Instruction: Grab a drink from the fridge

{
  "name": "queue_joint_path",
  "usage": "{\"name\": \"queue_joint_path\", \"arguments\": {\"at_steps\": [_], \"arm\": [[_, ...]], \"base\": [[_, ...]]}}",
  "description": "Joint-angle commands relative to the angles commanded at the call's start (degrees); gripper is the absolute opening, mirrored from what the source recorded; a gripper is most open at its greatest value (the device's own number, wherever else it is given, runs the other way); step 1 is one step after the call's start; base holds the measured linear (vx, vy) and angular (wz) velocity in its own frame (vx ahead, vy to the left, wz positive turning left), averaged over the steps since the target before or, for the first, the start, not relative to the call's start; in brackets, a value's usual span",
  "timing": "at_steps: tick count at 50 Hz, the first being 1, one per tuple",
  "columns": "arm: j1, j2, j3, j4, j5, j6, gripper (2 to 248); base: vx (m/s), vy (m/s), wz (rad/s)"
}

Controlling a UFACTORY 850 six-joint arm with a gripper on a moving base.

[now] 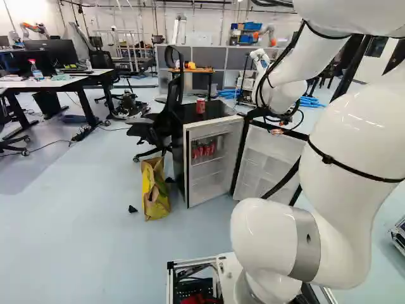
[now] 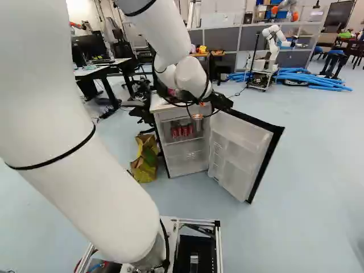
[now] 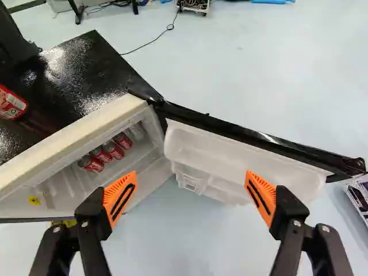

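Claw (image 2: 201, 104) released, fingers wide apart; white-lettered red cans (image 3: 114, 150) stand in a row inside the open fridge (image 3: 75, 126), long axes vertical, another red can (image 3: 10, 104) upright on top.

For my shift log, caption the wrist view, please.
Open pincer near the fridge, red cans standing inside, door swung wide.

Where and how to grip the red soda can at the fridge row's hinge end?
Mid-body of the red soda can, coming level through the open front, tool wide and straddling it. Upright cylinder under the fridge roof, so a top approach looks blocked. The neighbouring can stands close; that side likely needs care.
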Motion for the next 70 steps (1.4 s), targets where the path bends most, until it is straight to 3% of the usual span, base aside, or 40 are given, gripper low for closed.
{"name": "queue_joint_path", "arguments": {"at_steps": [33, 70], "arm": [[-4.75, -2.13, -6.92, 0.0, -5.92, 0.0, 247], [-9.04, -11.09, -16.69, 0.0, -10.23, 0.0, 247]], "base": [[0.0, 0.0, 0.0], [0.0, 0.0, 0.0]]}}
